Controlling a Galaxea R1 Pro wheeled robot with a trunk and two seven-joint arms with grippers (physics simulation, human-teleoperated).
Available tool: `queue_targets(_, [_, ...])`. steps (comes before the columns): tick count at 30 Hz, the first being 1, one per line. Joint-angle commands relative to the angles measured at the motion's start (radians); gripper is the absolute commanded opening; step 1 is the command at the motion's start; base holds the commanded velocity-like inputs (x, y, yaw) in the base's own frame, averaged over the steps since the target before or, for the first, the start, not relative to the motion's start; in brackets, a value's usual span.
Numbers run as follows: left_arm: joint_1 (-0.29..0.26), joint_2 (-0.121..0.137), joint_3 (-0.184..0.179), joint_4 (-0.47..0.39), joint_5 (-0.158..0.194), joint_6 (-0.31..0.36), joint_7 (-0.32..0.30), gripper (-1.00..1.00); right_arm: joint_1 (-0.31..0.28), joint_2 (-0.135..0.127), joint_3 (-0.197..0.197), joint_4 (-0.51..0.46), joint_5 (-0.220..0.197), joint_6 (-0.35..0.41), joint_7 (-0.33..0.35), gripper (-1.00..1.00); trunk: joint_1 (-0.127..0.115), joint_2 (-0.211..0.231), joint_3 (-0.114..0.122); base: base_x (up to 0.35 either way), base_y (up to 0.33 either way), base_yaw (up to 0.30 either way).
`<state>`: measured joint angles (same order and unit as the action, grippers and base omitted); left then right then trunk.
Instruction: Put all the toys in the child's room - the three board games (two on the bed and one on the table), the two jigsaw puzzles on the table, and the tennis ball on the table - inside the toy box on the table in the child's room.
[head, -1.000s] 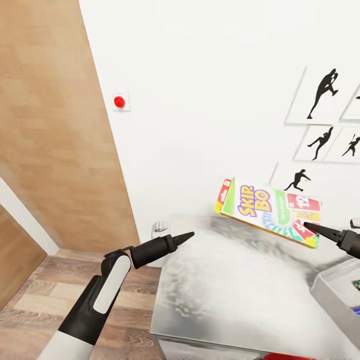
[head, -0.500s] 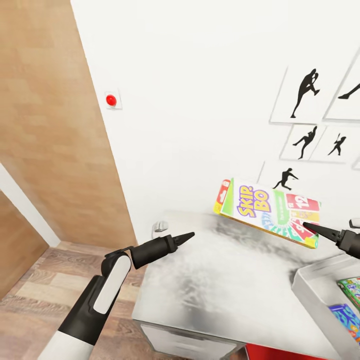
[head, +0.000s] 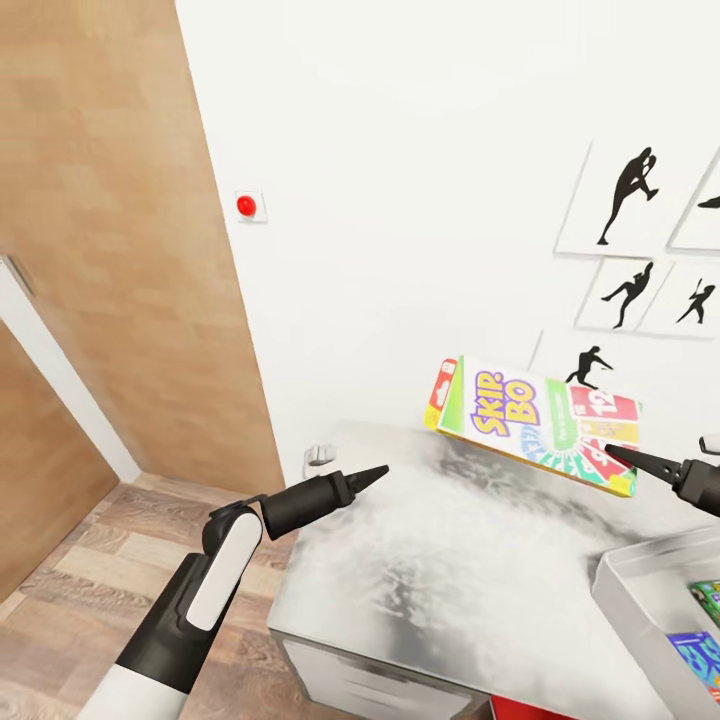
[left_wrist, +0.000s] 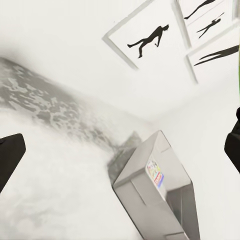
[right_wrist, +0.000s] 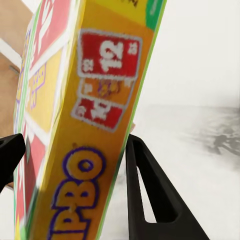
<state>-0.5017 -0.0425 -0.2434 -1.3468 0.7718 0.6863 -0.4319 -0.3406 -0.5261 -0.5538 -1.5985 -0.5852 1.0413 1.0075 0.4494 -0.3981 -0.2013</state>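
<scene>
The white wall (head: 420, 150) rises ahead of me, with a brown door (head: 120, 250) on my left side and black sports-silhouette pictures (head: 640, 195) hung toward my right. A small red button (head: 246, 206) sits on the wall near the door, and wood-plank floor (head: 80, 610) runs below it.

Under my arms lies the table (head: 440, 570), its light grey top mottled with darker patches. The toy box (head: 650, 590) stands on it at my right; its pale grey flared rim shows in the head view, with printed colourful things inside. My left wrist view shows the same bin (left_wrist: 160, 190) standing on the table.

My right claw (head: 625, 458) is pinching the slim yellow-red-green board game (head: 535, 420), marked "SKIP-BO", by one end. The game hangs tilted in the air above the table, beside the toy box and apart from it. In my right wrist view the game (right_wrist: 85, 125) sits between my dark fingers (right_wrist: 150, 195).

My left claw (head: 372, 472) hangs over the table's left end, holding nothing, its tips spread wide apart in my left wrist view.
</scene>
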Motion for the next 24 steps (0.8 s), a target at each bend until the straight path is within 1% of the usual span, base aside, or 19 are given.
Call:
queue_targets(1, [-0.001,0.0,0.001,0.0,0.006,0.007,0.001,1.0,-0.001,0.0,-0.001,-0.001,0.001,0.006,0.008,-1.0,0.001,-0.002,0.0,-0.003,-0.011,0.037])
queue_targets(12, [0.0,0.0,0.001,0.0,0.006,0.004,0.001,1.0,0.003,0.0,-0.001,-0.004,0.0,0.006,0.008,-1.0,0.001,-0.002,0.016,-0.016,-0.021,0.011])
queue_targets(24, [0.0,0.0,-0.001,0.0,0.001,0.004,0.001,1.0,0.003,0.0,0.001,-0.005,-0.001,0.006,0.007,-1.0,0.001,-0.002,0.021,-0.155,-0.181,0.001])
